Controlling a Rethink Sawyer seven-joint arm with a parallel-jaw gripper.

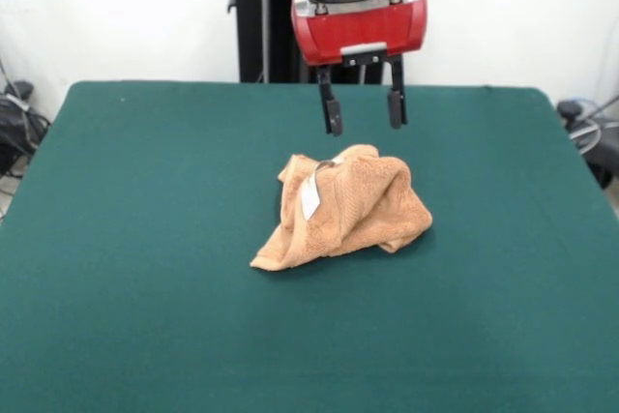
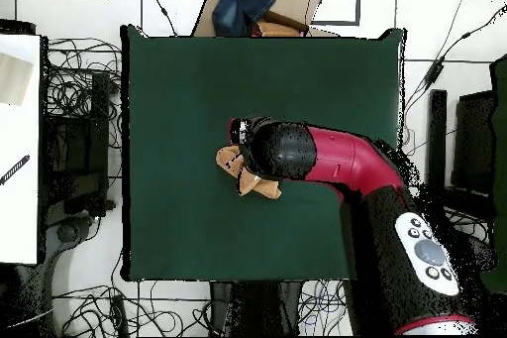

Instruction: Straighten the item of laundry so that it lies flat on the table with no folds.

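The jaws of the gripper [image 1: 364,109] stand wide apart, two thin black prongs under a glossy red housing, holding nothing and hanging just above the towel [image 1: 343,208]. The towel, nubby orange-tan terry with a small white label [image 1: 310,197], sits crumpled in a peaked heap mid-tabletop [image 1: 145,239], on matte dark green felt.

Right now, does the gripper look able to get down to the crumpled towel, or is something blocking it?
Probably yes. The gripper hangs open above the towel, apart from it, with nothing between them in the front view. Overhead, the arm hides part of the towel.
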